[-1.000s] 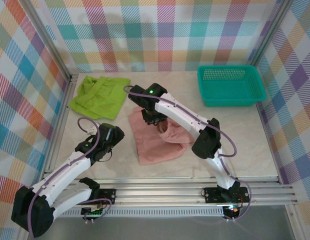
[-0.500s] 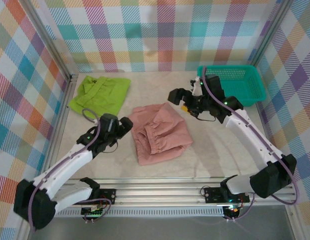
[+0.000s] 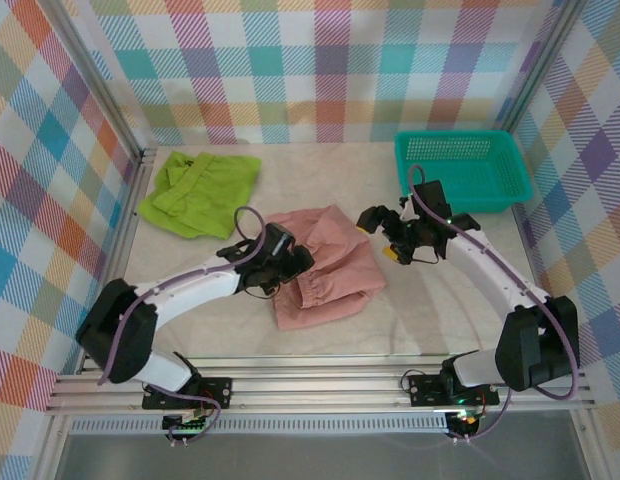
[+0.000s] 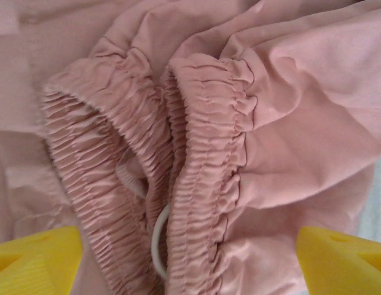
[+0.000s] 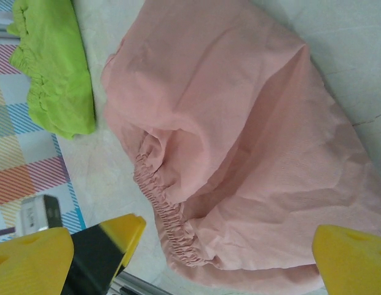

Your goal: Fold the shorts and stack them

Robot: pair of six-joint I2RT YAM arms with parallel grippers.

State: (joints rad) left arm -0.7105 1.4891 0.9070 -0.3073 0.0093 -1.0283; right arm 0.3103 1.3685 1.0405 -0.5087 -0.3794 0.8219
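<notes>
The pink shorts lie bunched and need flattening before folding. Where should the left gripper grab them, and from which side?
The gathered waistband, from straight above. On the pink shorts it stands up as a thick ridged fold, likely easier to pinch than the smooth cloth around. The left gripper hangs open over it, so closing there should catch it.

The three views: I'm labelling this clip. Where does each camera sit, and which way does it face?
Top external: above and behind the bases, looking down at the table; both arms show, left claw over the pink shorts, right claw beside them.
Left wrist: on the left arm, facing down at the gathered waistband; its yellow fingertips frame it.
Right wrist: facing across the pink shorts toward the green shorts; yellow fingertips low.
All three share the pink shorts.
</notes>
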